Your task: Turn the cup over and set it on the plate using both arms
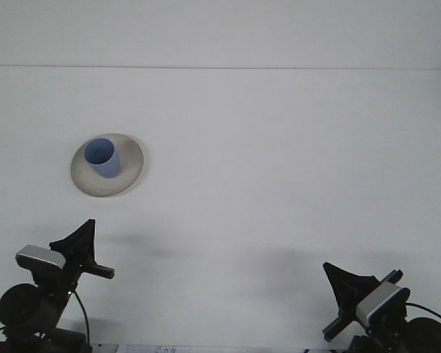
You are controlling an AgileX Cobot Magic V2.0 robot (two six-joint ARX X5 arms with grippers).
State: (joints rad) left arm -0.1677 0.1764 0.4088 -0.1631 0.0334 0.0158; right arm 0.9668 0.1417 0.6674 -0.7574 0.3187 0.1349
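White desk [279, 162] filled nearly the whole view, flat and bare, with a pale wall behind it.

Down in the near left corner sat the left hand [77, 250]. It looked like a dark pointed shape aimed up and away. It held nothing. I could not tell how far its fingers were spread, because they looked like one dark wedge from here. Down in the near right corner sat the right hand [345, 290]. It held nothing too, and I could not tell if it was open or closed either.

Well away from both hands, on the far left part of the desk, lay the grey plate [128, 180]. The blue cup [103, 158] stood on the plate with its open mouth facing up. It sat about in the middle of the plate.

So the job looked done, I think. The cup was the right way up and it was on the plate.

What was left was to pull both arms home, and to do that well they should move slowly and stay low near the robot. Neither arm should swing out over the plate. A bump could tip the cup, since it was tall and probably light.
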